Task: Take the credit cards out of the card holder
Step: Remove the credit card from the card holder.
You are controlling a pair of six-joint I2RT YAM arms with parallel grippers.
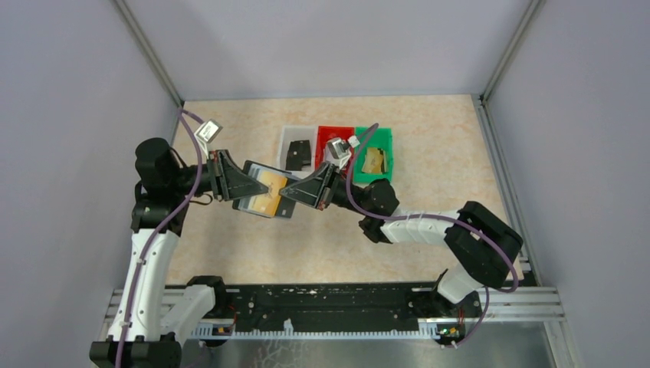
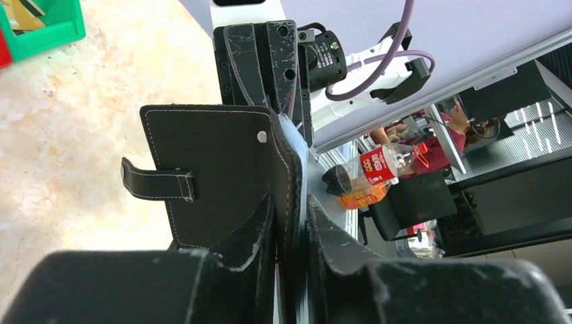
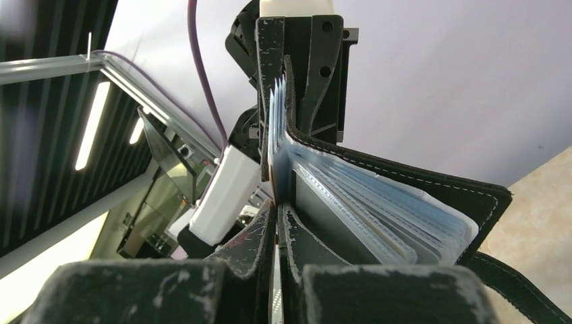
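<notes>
Blk stitched leather card holder (image 2: 222, 175), pale-blue plastic sleeves (image 3: 378, 209), gold-tan card (image 1: 270, 184).

The card holder (image 1: 263, 199) hangs over the table (image 1: 253, 253), left gripper (image 1: 244, 185) on its left, right gripper (image 1: 296, 192) on its right, three bins (image 1: 335, 130) in a row behind it, a credit card (image 1: 374, 161) lying in the rightmost bin (image 1: 386, 142).

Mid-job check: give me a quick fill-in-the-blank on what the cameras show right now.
1. The left hand and right hand hold the ___ between them, above the table.
2. The bin directly next to the white bin is ___.
3. A gold-tan card lies in the ___ bin.
Missing: card holder; red; green.
</notes>
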